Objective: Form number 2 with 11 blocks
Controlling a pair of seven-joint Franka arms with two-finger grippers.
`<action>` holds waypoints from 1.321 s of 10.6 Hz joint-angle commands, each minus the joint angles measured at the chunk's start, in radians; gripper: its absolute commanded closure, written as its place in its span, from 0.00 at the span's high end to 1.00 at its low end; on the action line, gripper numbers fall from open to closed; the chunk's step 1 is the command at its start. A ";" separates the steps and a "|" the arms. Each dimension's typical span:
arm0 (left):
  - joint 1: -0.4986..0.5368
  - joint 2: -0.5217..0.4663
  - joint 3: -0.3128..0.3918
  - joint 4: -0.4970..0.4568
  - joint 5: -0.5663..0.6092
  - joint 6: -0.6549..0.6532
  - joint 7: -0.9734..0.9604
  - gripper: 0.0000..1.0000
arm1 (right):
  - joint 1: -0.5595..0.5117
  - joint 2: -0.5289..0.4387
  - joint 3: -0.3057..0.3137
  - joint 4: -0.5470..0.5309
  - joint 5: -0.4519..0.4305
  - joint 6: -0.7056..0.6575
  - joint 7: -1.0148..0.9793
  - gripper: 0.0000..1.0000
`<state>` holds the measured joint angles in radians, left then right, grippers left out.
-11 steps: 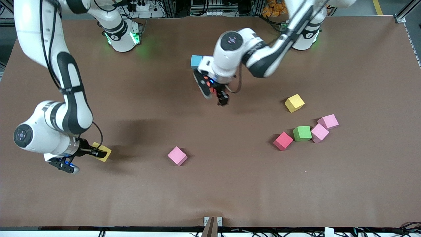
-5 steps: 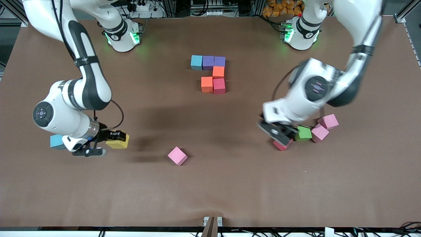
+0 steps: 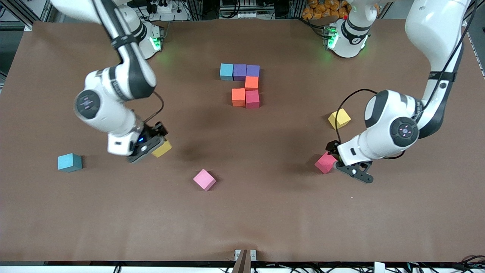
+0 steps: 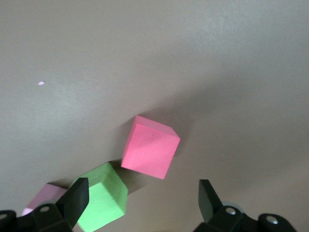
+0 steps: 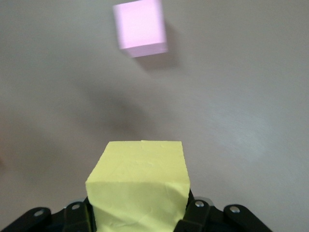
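Brown matte tabletop (image 3: 265, 212), carrying small matte foam cubes. Assembled group near the arms' bases, mid-table: light blue foam cube (image 3: 226, 71), two purple foam cubes (image 3: 240, 71) and (image 3: 253, 70) in a touching row; an orange foam cube (image 3: 251, 83) touching under the end purple one; a second orange foam cube (image 3: 238, 97) and a red foam cube (image 3: 252, 99) side by side, nearer the front camera. Loose stock: second light blue foam cube (image 3: 69, 162) toward the right arm's end; pink foam cube (image 3: 204, 179) alone, nearer the camera than the group; yellow foam cube (image 3: 339, 118) toward the left arm's end; second red foam cube (image 3: 325, 162) nearer the camera than that yellow one, with a green foam cube (image 4: 102, 197) just beside it and a further pink foam cube (image 4: 44, 195) at the green one's side, both seen in the left wrist view only. Right tool (image 3: 149, 146): clamped on a second yellow foam cube (image 3: 162, 149), raised over bare tabletop between the loose light blue cube and the lone pink cube. Left tool (image 3: 343, 161): fingers spread wide, gripping nothing, raised over the loose red cube, which lies between the fingertips' line in the wrist view.
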<state>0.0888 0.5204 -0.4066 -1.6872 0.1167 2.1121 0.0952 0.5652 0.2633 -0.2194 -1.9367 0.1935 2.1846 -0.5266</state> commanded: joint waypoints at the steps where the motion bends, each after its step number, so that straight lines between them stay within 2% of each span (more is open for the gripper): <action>1: 0.000 0.053 -0.005 0.017 0.093 0.037 -0.015 1.00 | 0.123 -0.039 -0.006 -0.068 -0.099 0.012 -0.061 0.44; 4: -0.017 0.098 -0.006 0.012 0.208 0.075 -0.015 1.00 | 0.232 -0.033 -0.006 -0.114 -0.208 0.018 -0.067 0.44; 6: -0.020 0.109 -0.006 0.011 0.238 0.086 -0.015 1.00 | 0.281 -0.026 -0.006 -0.136 -0.265 0.018 -0.111 0.44; 14: -0.020 0.116 -0.014 -0.048 0.241 0.161 0.038 1.00 | 0.513 0.069 -0.003 -0.142 -0.263 0.087 -0.121 0.44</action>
<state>0.0649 0.6373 -0.4154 -1.7131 0.3309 2.2467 0.1265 1.0510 0.3271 -0.2155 -2.0661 -0.0588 2.2517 -0.6434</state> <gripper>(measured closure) 0.000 0.379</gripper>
